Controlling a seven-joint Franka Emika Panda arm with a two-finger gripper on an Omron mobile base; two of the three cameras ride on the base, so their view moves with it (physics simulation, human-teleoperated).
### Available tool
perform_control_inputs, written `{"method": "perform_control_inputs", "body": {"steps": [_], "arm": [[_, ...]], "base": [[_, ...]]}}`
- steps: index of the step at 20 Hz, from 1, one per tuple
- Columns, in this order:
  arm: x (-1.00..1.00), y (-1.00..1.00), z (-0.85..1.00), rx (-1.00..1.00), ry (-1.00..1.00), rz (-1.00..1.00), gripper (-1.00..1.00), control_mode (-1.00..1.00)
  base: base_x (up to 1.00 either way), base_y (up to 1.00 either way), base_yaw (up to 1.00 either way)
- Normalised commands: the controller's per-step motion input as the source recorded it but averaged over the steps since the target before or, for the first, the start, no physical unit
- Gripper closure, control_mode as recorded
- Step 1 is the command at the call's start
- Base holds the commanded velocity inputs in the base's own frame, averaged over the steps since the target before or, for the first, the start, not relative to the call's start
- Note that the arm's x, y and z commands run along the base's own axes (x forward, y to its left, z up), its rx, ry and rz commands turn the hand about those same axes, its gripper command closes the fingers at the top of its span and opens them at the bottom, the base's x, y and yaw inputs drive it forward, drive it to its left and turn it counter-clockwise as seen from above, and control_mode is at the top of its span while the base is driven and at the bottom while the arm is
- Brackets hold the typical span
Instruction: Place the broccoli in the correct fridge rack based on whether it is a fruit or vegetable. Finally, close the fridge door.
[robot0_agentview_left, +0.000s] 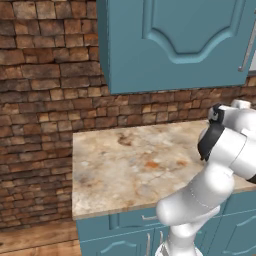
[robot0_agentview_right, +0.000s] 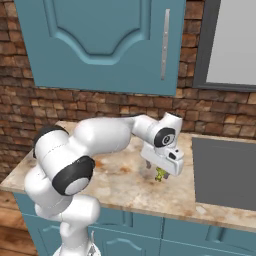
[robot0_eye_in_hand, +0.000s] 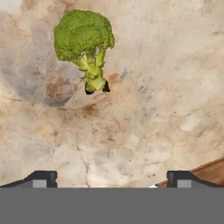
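the gripper (robot0_eye_in_hand: 112, 178) stood wide open, empty. the broccoli (robot0_eye_in_hand: 85, 46) looked light, probably bruisable; the firm stem suited grasping.

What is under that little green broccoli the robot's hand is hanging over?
The broccoli lies on a mottled beige stone counter, below the open gripper. The patch of counter right beneath it is covered, so anything there cannot be seen.

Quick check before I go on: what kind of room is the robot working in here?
Apparently a kitchen: a marbled stone counter over teal base cabinets, a teal wall cabinet on a brick wall, and a broccoli lying on the counter under the open gripper.
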Motion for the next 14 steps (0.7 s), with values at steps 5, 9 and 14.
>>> {"method": "perform_control_inputs", "body": {"steps": [5, 9, 14], "arm": [[0.39, 0.0, -0.33, -0.01, 0.0, 0.0, -1.0, -1.0], [0.34, 0.0, -0.26, -0.07, 0.0, 0.0, -1.0, -1.0], [0.31, 0.0, -0.29, -0.07, 0.0, 0.0, -1.0, -1.0]], "base": [[0.0, 0.0, 0.0], [0.0, 0.0, 0.0], [0.0, 0.0, 0.0]]}}
